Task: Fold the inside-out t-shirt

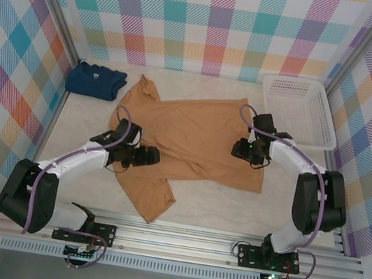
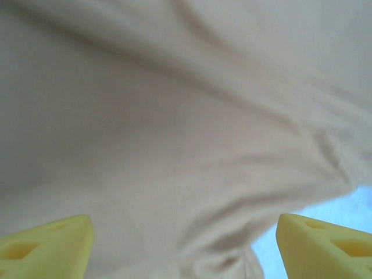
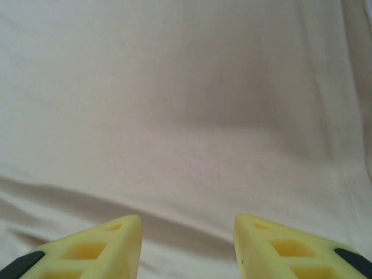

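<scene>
Now both arms bend inward over the tan-orange soft fabric t-shirt point(image 1: 193, 137), which lies flat just left of the white plastic mesh basket point(image 1: 300, 81).
I see the left gripper point(image 1: 155, 157) at the shirt's end farthest from the basket, jaws wide and empty. The right gripper point(image 1: 246, 151), nearer the basket, is parted and grips nothing. The shirt's long axis points at the basket, hem nearest it.

Navy shirt point(image 1: 96, 80) (folded) far left; white basket point(image 1: 296, 80) far right.

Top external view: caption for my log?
Left gripper and right gripper over the spread tan t-shirt; navy shirt far left, white basket far right.
</scene>
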Tool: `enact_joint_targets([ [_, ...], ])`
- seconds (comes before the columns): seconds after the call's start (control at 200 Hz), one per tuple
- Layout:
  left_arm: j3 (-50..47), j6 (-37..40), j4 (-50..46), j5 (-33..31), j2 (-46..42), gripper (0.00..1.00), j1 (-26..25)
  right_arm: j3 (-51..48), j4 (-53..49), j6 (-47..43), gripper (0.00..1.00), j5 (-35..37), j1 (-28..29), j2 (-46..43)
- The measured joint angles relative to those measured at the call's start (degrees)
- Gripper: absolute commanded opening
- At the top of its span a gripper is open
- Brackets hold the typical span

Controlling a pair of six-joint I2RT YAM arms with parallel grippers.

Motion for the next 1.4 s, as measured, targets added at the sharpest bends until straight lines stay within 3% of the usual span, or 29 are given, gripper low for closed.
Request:
enact_joint_targets([
  [0.205,-5.55,-3.13,-2.03,3.34,-0.2,0.8,-3.45,6.43,1.33,-0.94,0.44,4.72,0.87,10.6],
  [0.435,-7.78,-5.07,-2.05,2.73,-2.8,0.76,-3.45,8.11,-2.05,-1.36,0.44,11.21,1.22,13.07],
  [0.77,-12.98,-11.72,-11.85,-3.82,-15.74,0.75,-3.61,9.84,-5.86,-1.36,0.44,14.14,1.11,14.21],
  [0.97,-9.22,-11.67,-16.06,-8.72,-19.87,0.79,-3.39,10.12,-5.2,-2.27,0.46,11.78,1.14,14.16],
  [1.175,3.15,-7.26,-7.98,-11.91,-9.88,0.79,1.57,4.87,-1.68,-3.06,0.48,6.51,1.73,5.81],
  [1.405,16.83,-2.78,3.13,-12.41,15.1,0.79,11.21,-2.01,-3.85,-1.27,0.48,4.28,1.97,-3.5],
])
